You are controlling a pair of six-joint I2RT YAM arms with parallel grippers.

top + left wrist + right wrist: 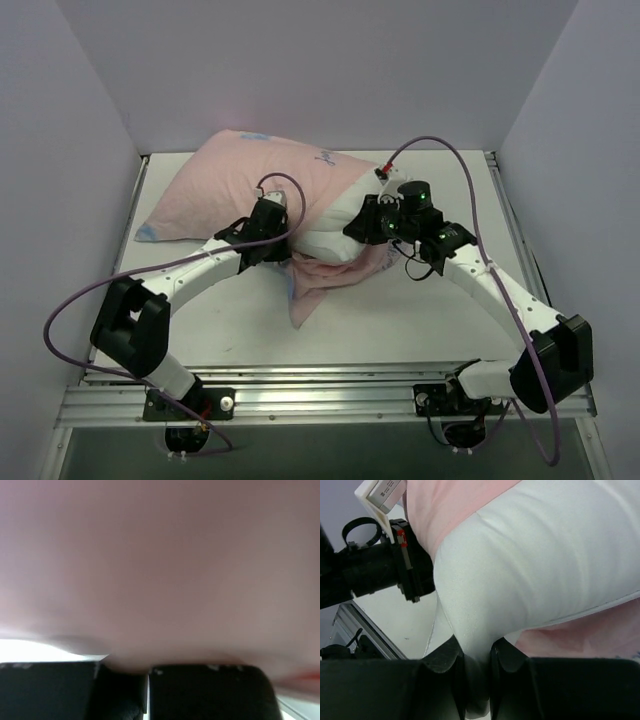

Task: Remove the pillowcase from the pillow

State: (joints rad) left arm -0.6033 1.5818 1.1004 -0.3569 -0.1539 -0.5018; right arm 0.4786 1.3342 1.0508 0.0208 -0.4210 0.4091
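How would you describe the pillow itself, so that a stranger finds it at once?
Look at the white table, where a soft bundle lies toward the back. Most of it is covered by the pale pink pillowcase; the pillow is the puffy part bulging out at its right end, pinched by the right claw. Among the fabrics, it alone is plain white.

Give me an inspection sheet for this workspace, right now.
Surface: white table, flat.
Job's things: pillowcase, pink side out, covers the far-left part of the pillow, whose white end bulges out.
Clutter: nothing seen.
Grippers: left gripper shut on pillowcase fabric; right gripper shut on the pillow.
Cables: purple cables loop along both arms.
Surroundings: walls on three sides; metal rail at near edge.
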